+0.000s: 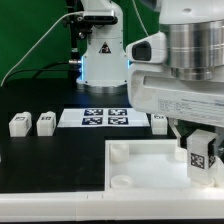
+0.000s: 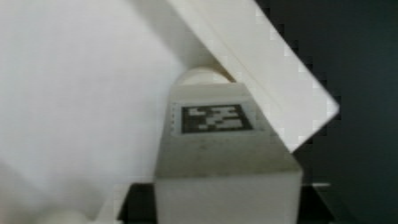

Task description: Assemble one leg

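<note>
My gripper (image 1: 200, 148) is shut on a leg (image 1: 201, 156), a small white block with a black-and-white tag, and holds it over the right part of the big white panel (image 1: 140, 160). In the wrist view the held leg (image 2: 214, 125) fills the centre between the jaws of the gripper (image 2: 217, 196), its far end near the panel's edge (image 2: 249, 50). I cannot tell whether leg and panel touch. Three more legs stand on the table: two at the exterior view's left (image 1: 18, 124) (image 1: 45, 122) and one by the marker board's right end (image 1: 158, 121).
The marker board (image 1: 105, 118) lies flat behind the panel. A white robot arm with a lit base (image 1: 100, 55) stands at the back, with cables beside it. The panel has a round corner socket (image 1: 119, 149) at its left.
</note>
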You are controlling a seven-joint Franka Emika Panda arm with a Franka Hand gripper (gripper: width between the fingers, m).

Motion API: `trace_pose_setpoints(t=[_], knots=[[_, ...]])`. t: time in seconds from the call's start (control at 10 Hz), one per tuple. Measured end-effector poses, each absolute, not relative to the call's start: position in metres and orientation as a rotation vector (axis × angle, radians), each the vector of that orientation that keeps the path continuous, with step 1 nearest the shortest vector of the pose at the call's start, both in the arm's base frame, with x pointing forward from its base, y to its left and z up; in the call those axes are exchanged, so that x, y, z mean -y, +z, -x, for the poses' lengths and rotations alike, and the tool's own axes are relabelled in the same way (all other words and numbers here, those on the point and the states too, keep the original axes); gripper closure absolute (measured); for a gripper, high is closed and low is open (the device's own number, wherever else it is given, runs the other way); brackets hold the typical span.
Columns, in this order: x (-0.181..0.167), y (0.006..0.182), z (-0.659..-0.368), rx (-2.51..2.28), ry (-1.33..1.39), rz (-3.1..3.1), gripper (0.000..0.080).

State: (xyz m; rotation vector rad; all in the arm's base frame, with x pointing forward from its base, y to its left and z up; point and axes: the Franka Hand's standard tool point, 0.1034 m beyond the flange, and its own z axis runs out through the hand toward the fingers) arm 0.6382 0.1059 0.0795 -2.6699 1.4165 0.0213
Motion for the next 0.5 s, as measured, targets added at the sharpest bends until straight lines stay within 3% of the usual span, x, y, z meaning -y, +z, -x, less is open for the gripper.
trace_pose_setpoints(t=[0.5], knots=[[-0.1063,0.079,-0.6333,-1.943,0.077,2.293,0.0505]])
